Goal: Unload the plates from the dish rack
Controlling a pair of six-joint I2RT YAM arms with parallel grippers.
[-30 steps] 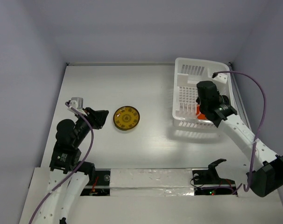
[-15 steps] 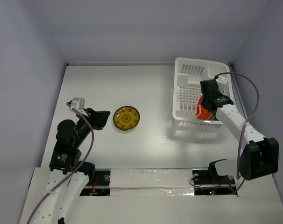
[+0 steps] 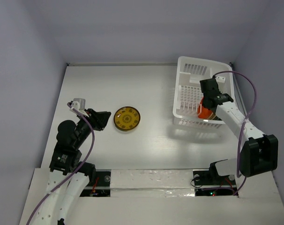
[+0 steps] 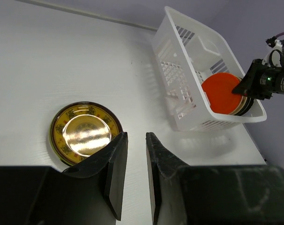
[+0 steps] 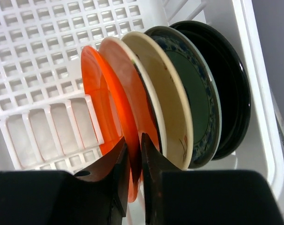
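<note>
The white dish rack (image 3: pixel 189 65) (image 4: pixel 179 28) (image 5: pixel 39 37) stands at the back right. Several plates stand on edge in its near end: orange (image 5: pixel 107 93) (image 3: pixel 204 110) (image 4: pixel 221 91), pale salmon-pink, cream (image 5: pixel 165 89), dark green with a blue rim (image 5: pixel 198 93) and black (image 5: pixel 233 84). My right gripper (image 5: pixel 134 140) (image 3: pixel 208 105) reaches into the rack, shut on the orange plate's rim, one finger on each face. My left gripper (image 4: pixel 136 136) (image 3: pixel 104 117) hovers over the table at the left, jaws slightly apart and holding nothing.
A gold patterned plate (image 3: pixel 127 118) (image 4: pixel 85 133) lies flat on the white table just right of my left gripper's fingers. The rack's slotted wall (image 5: pixel 48 136) stands close beside my right fingers. Grey walls enclose the table at the back and sides.
My right gripper opened, pushed further onto the orange plate and closed on its rim. The rack shifted slightly. The left arm has stayed still.
</note>
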